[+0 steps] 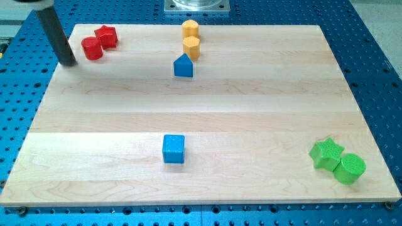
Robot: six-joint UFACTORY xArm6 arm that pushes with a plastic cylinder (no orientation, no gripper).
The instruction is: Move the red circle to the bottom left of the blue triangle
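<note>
The red circle point(92, 48) lies near the board's top left corner, touching a red star point(107, 36) just up and to its right. The blue triangle point(183, 66) sits in the upper middle of the board, well to the right of the red circle. My tip point(68, 62) rests on the board just left of and slightly below the red circle, with a small gap between them. The dark rod rises from the tip toward the view's top left.
Two yellow blocks point(190, 28) point(191, 46) stand just above the blue triangle. A blue cube point(174, 149) lies lower middle. A green star point(326, 154) and green cylinder point(349, 168) sit at bottom right. The wooden board point(251, 107) lies on a blue perforated table.
</note>
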